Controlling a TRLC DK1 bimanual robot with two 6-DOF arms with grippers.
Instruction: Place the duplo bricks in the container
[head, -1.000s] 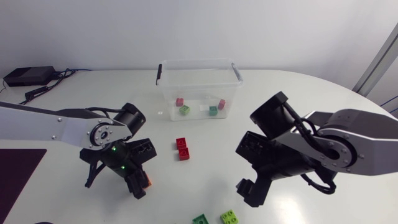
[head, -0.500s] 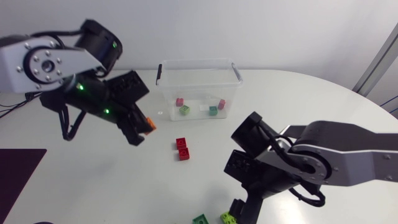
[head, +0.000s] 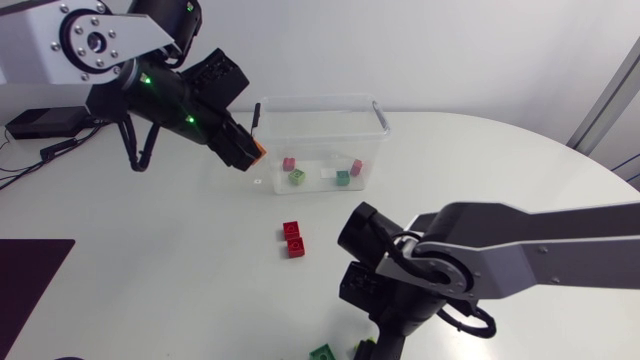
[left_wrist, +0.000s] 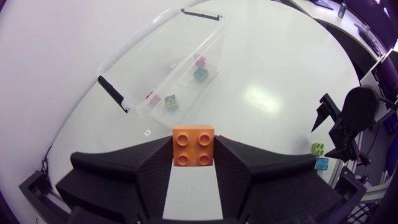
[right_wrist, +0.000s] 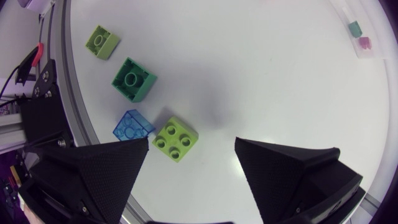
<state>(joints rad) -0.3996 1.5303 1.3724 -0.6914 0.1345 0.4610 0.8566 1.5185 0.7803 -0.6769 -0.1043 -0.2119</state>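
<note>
Left wrist view: orange duplo brick (left_wrist: 193, 146), small, rigid, light, with slick plastic walls, so probably best pinched across two flat opposite sides. That is how the left gripper (left_wrist: 193, 165) has it, fingers narrowed onto both sides. Head view puts it upper left of centre, just beside the clear container (head: 320, 100); the right gripper (right_wrist: 193, 158) is spread wide and empty over a lime brick (right_wrist: 175, 139) at bottom centre.
</note>
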